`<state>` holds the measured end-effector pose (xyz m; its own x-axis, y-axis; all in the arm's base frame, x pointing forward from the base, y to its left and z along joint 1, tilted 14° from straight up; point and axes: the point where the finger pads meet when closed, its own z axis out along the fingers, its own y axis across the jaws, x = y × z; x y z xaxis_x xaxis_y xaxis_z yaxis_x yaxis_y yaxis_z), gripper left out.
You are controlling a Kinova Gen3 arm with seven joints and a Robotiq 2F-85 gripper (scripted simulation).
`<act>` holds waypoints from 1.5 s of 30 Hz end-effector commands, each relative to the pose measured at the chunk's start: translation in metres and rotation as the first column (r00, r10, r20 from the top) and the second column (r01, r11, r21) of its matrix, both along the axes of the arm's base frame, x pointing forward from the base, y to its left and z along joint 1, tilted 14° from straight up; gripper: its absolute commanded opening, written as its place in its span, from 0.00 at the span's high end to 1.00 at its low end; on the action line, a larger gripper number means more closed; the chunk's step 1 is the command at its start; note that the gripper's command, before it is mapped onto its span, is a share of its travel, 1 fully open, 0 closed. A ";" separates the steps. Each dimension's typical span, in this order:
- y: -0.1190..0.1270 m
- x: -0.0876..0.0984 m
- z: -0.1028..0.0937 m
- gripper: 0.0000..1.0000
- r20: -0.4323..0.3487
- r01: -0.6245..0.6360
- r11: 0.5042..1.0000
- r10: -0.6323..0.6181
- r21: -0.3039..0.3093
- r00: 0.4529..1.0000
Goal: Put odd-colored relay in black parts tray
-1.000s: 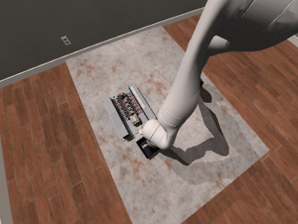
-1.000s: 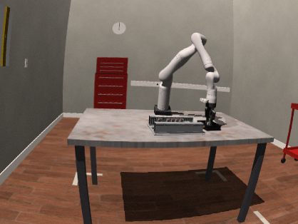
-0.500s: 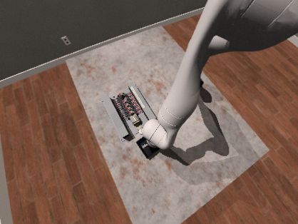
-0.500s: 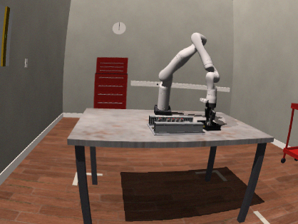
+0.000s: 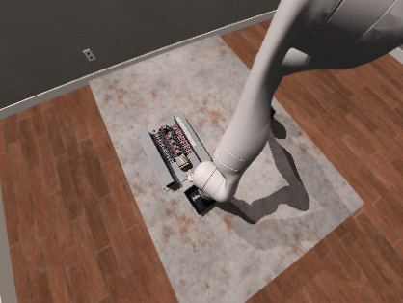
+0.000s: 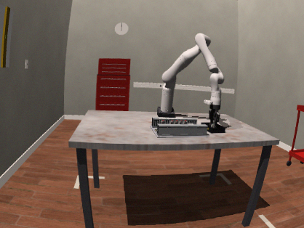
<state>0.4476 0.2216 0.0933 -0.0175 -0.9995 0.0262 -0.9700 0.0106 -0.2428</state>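
Note:
The grey relay panel [image 5: 150,151] [image 6: 180,130] lies flat on the table, with a row of relays with red buttons [image 5: 169,138]. A pale yellowish piece [image 5: 182,162] shows at its near end. The black parts tray [image 5: 203,207] [image 6: 222,127] sits just past that end. My gripper [image 6: 214,123] points straight down, low over the tray, with its fingers partly apart. In the top view the wrist [image 5: 212,182] hides the fingers. A small pale thing [image 5: 195,196] shows in the tray beside the wrist. I cannot tell whether it is a relay.
The table [image 5: 217,251] [image 6: 116,131] has a mottled grey top, and the arm's base [image 6: 165,109] stands behind the panel. A red tool chest [image 6: 113,85] stands at the back wall and a red cart [image 6: 298,152] at the far right.

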 end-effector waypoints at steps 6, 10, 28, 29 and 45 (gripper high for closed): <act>0.000 0.000 0.001 0.39 0.001 0.000 1.000 0.000 0.001 1.000; 0.000 0.000 0.002 0.39 0.001 0.000 1.000 0.000 0.001 1.000; 0.001 -0.001 0.005 0.39 0.001 0.000 1.000 0.000 0.001 1.000; 0.001 -0.001 0.005 0.39 0.001 0.000 1.000 0.000 0.001 1.000; 0.001 -0.002 0.011 0.39 0.001 0.000 1.000 0.000 0.001 1.000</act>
<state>0.4452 0.2219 0.1029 -0.0175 -0.9995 0.0262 -0.9700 0.0106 -0.2428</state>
